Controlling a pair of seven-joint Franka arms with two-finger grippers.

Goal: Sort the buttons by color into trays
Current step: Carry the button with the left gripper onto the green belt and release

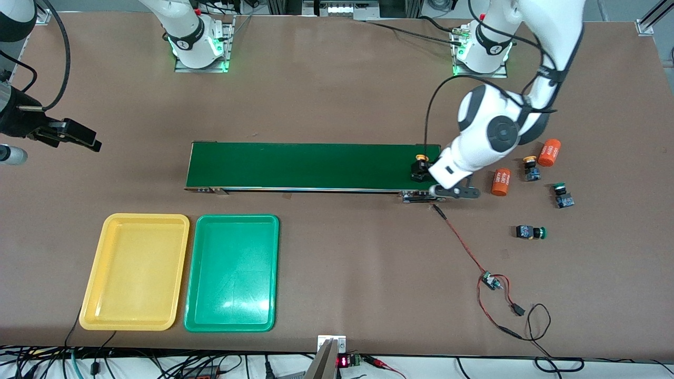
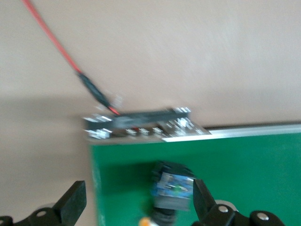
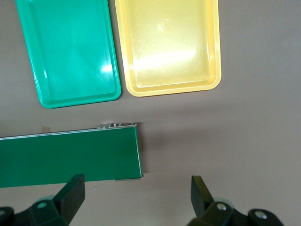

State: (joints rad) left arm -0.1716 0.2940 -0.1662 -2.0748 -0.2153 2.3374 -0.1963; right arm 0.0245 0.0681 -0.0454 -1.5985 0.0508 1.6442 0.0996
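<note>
A yellow-capped button point(image 1: 420, 166) stands on the dark-green belt point(image 1: 310, 166), at the belt's end toward the left arm. My left gripper point(image 2: 137, 195) is over that end with its fingers wide open. The button point(image 2: 173, 188) sits between them, close against one finger. Another yellow-capped button point(image 1: 531, 168) and two green-capped buttons point(image 1: 562, 195) point(image 1: 531, 232) rest on the table past the belt's end. The yellow tray point(image 1: 136, 271) and the green tray point(image 1: 231, 272) lie side by side, nearer the front camera than the belt, with nothing in them. My right gripper point(image 1: 87, 139) waits open over the table's right-arm end.
Two orange cylinders point(image 1: 502, 182) point(image 1: 549, 152) lie among the loose buttons. A red-and-black wire with a small board point(image 1: 491, 281) runs from the belt's motor end toward the front camera. The right wrist view shows both trays point(image 3: 70, 52) point(image 3: 167, 47) and the belt's end point(image 3: 66, 155).
</note>
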